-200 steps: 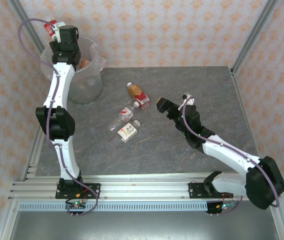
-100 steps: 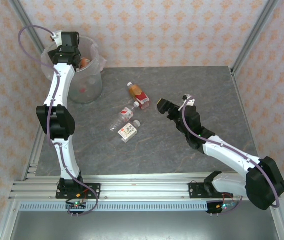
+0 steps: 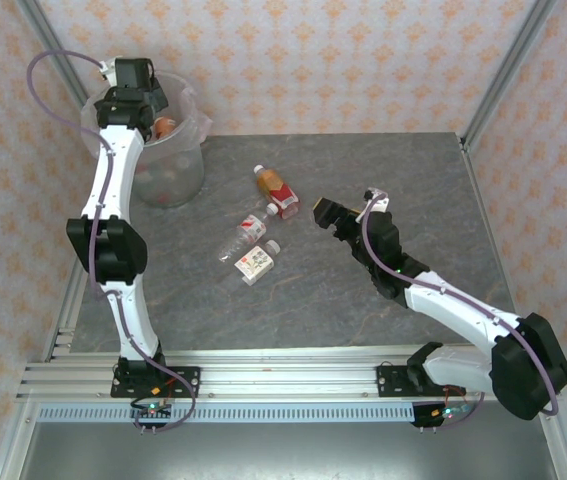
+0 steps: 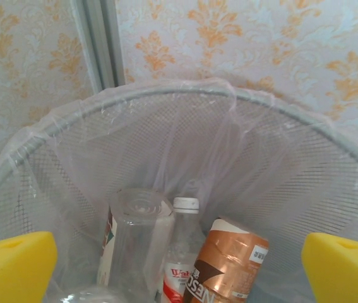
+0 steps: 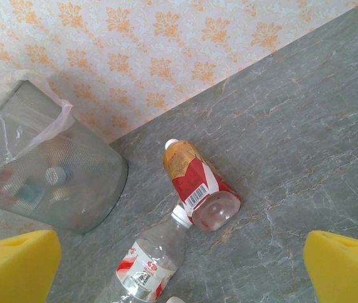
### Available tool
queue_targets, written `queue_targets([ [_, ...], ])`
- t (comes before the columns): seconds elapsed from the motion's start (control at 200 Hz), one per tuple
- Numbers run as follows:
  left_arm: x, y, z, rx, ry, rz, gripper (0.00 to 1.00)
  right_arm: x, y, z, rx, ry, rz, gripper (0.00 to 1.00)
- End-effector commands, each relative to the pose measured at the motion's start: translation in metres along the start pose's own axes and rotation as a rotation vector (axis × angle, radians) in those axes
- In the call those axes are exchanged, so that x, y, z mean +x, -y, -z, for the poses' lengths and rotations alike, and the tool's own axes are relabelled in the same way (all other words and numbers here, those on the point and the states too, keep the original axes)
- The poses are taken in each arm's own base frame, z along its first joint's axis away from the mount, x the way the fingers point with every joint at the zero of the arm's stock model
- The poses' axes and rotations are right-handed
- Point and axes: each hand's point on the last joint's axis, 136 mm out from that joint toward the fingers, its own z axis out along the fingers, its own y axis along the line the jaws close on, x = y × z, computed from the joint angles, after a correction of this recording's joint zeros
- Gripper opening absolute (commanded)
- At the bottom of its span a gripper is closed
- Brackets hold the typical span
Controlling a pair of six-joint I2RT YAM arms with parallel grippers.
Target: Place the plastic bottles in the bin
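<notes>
Grey tabletop [image 3: 403, 170] carries three bottles lying on their sides near its middle: an amber bottle [image 3: 275, 188] with a red label, a clear bottle [image 3: 246, 236] just below it, and a white-labelled bottle [image 3: 256, 263] nearest the arms. The bin [image 3: 185, 170] stands at the far left corner. The left pincer [image 3: 133, 74] hangs over its mouth, spread wide with nothing between its pads. Its wrist view looks in at a slant on several bottles [image 4: 229, 265] standing in the bag. The drop seems done on this side, and three bottles remain outside the bin. The right pincer [image 3: 325, 211] hovers well above the table, just right of the amber bottle, also released and empty. In its wrist view that bottle [image 5: 194, 183] lies between the pads' line of approach and the bin [image 5: 71, 177]. The likely next move is a grasp on the amber bottle, which calls for lowering the pincer across the body and closing on the labelled middle so it cannot roll.
</notes>
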Motion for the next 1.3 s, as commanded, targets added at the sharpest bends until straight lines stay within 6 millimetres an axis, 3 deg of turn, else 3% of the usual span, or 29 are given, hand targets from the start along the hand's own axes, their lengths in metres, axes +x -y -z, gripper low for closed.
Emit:
queue_targets([
  [0.0,-0.029,0.001,0.036,0.075,0.034,0.057,1.00,-0.003,0.002,0.001,0.012,0.010,0.031,0.99],
  [0.395,-0.034,0.036,0.069,0.328,-0.017,0.113,1.00,0.004,-0.003,-0.003,-0.008,-0.029,0.024,0.99],
  [0.515,-0.027,0.045,0.075,0.394,-0.053,0.137,1.00,0.005,-0.002,-0.004,0.001,-0.040,0.018,0.99],
  [0.535,-0.035,0.044,0.088,0.416,-0.036,0.149,1.00,0.005,-0.001,-0.004,0.006,-0.038,0.016,0.99],
  [0.651,-0.029,0.054,0.104,0.504,-0.026,0.161,1.00,0.001,0.009,-0.004,0.045,0.005,-0.013,0.99],
  [0.766,-0.016,0.060,0.118,0.518,0.004,0.132,1.00,-0.004,0.020,-0.001,0.091,0.054,-0.042,0.99],
  [0.921,0.012,0.066,0.132,0.530,-0.023,0.098,1.00,-0.003,0.020,-0.002,0.089,0.051,-0.034,0.99],
  [1.291,0.073,0.084,0.203,0.702,-0.029,-0.027,1.00,-0.001,0.024,-0.003,0.102,0.053,-0.036,0.99],
])
